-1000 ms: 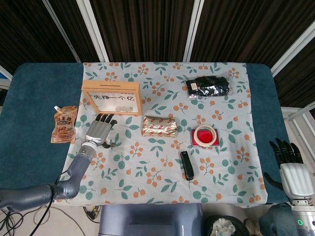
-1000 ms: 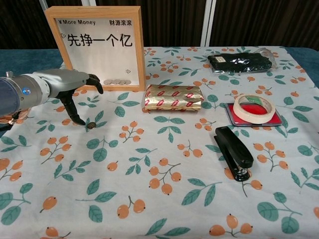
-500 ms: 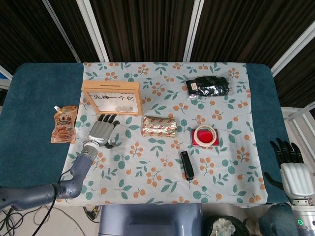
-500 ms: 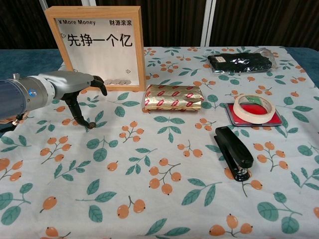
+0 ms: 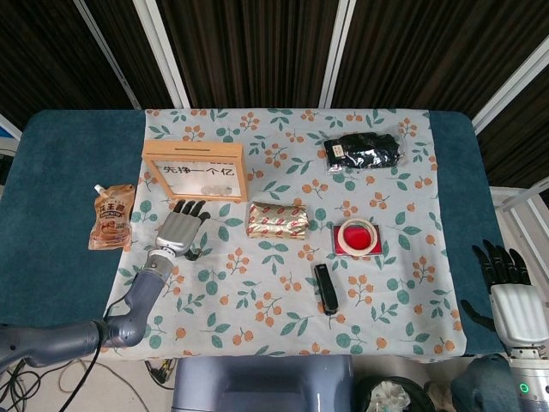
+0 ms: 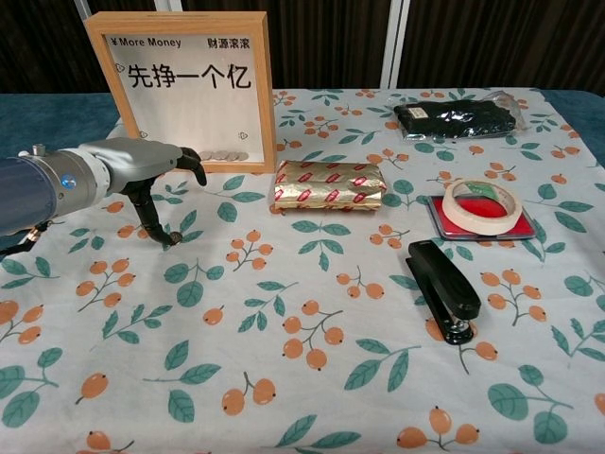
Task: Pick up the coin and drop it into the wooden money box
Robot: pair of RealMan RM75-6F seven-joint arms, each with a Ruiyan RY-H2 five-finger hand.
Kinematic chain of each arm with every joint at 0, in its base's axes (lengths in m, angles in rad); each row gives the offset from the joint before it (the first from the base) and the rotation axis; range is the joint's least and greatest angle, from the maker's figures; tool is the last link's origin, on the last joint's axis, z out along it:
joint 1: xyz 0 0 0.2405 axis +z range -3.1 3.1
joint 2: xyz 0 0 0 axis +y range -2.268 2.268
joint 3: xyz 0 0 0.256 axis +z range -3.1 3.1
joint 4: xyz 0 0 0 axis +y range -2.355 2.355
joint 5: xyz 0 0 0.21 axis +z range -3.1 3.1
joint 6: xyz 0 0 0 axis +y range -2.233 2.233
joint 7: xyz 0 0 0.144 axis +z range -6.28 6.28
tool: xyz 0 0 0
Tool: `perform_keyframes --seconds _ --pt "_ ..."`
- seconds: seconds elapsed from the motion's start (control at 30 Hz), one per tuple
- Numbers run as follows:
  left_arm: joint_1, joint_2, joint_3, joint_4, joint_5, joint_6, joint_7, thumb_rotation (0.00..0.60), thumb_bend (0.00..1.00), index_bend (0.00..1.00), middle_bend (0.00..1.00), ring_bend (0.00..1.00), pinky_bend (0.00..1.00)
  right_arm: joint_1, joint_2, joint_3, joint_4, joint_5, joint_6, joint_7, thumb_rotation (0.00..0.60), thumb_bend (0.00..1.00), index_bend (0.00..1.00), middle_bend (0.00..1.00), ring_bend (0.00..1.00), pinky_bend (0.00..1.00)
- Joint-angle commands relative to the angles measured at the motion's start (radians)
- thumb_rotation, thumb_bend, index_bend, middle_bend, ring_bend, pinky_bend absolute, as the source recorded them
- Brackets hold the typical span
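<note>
Chest view: left hand (image 6: 142, 175) low over the floral tablecloth (image 6: 312, 312), palm down, fingers spread, one dark fingertip (image 6: 172, 238) down right at the coin (image 6: 176, 238), barely visible beside it; contact unclear, nothing gripped. Coin flat on the cloth, in front of the wooden money box (image 6: 189, 85), near its lower left corner. Head view: right hand (image 5: 512, 296) at the table's edge, well apart, fingers spread, holding nothing.
</note>
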Motion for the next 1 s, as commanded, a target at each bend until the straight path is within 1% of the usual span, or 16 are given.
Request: perform_keyframes --seconds 0.03,0.3,0.73,1.0 --pt "-0.001 -0.002 0.003 0.002 0.000 0.001 0.002 0.600 0.05 0.24 0.00 0.00 0.00 0.000 0.000 0.000 -0.001 0.000 0.000 0.000 0.600 0.30 0.00 0.00 0.00 0.00" --pt "-0.002 -0.005 0.009 0.006 -0.002 0.001 0.004 0.600 0.05 0.26 0.00 0.00 0.00 -0.001 0.001 0.001 -0.002 0.000 0.002 -0.002 0.600 0.30 0.00 0.00 0.00 0.00" --pt "-0.003 -0.001 0.025 -0.011 0.004 0.008 0.022 0.600 0.06 0.38 0.00 0.00 0.00 -0.001 0.002 0.001 -0.004 0.001 0.001 -0.003 0.600 0.30 0.00 0.00 0.00 0.00" --pt "-0.004 -0.003 0.032 -0.017 0.008 0.013 0.029 0.600 0.07 0.42 0.00 0.00 0.00 -0.001 0.002 0.001 -0.006 0.003 -0.001 -0.005 0.600 0.30 0.00 0.00 0.00 0.00"
